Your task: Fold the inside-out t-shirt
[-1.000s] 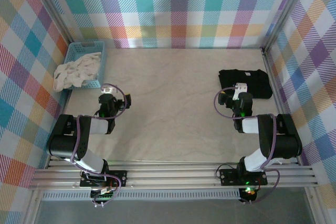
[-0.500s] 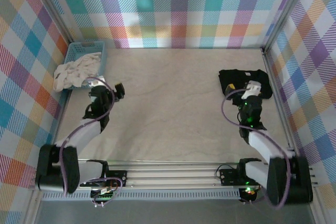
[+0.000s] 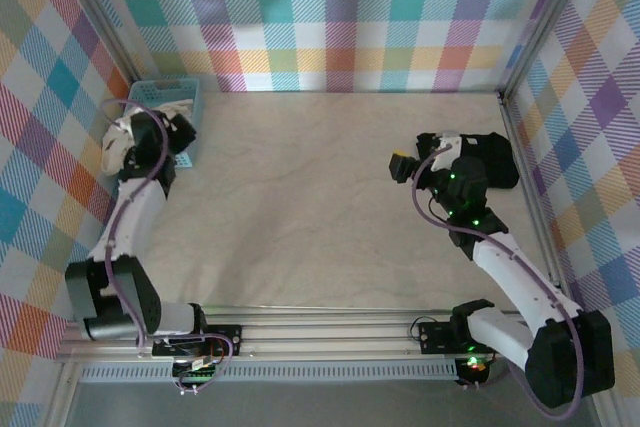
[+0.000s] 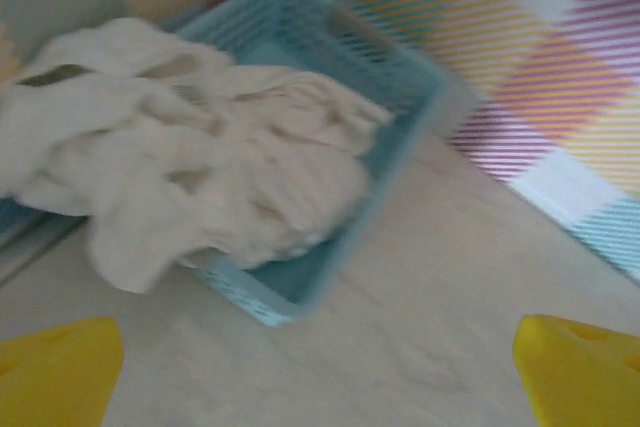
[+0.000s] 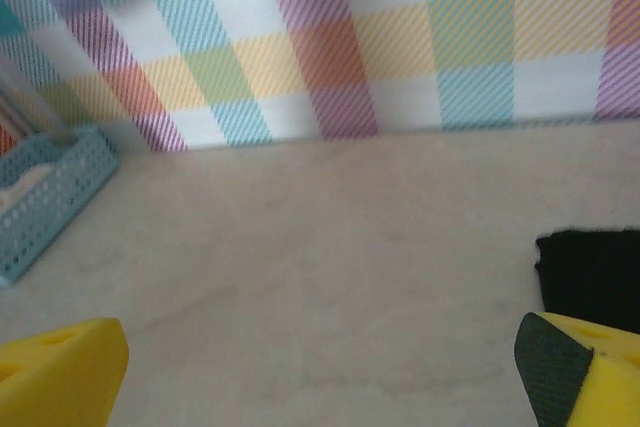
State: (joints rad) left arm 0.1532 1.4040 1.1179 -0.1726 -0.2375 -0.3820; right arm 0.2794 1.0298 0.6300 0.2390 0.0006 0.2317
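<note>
The inside-out t-shirt (image 4: 190,177) lies crumpled in the blue basket (image 4: 420,137), which sits in the table's (image 3: 320,207) far-left corner, at about 10 o'clock in the top view. The white cloth is heaped above the rim. A fold spills over the basket's near-left edge onto the table, toward 7 o'clock in the left wrist view. The cloth that shows is plain, with creases and shadowed hollows. That view is blurred, so the seams cannot be made out.

The left gripper (image 4: 320,372) hangs just short of the basket and faces it. Its jaws are spread wide, one yellow finger in each lower corner of the left wrist view, with bare tabletop between them. It touches neither the shirt nor the basket.

The right gripper (image 5: 320,367) is also released, and its yellow fingers stand far apart over bare table. The finger at 4 o'clock in the right wrist view carries a dark pad (image 5: 550,367). Just beyond it lies the black folded garment (image 3: 490,157), at about 3 o'clock on the table in the top view, close to the right wall. The gripper sits at the garment's 9 o'clock side and grips nothing.

Plaid walls (image 3: 340,17) in pastel checks enclose the table at 9, 12 and 3 o'clock.
</note>
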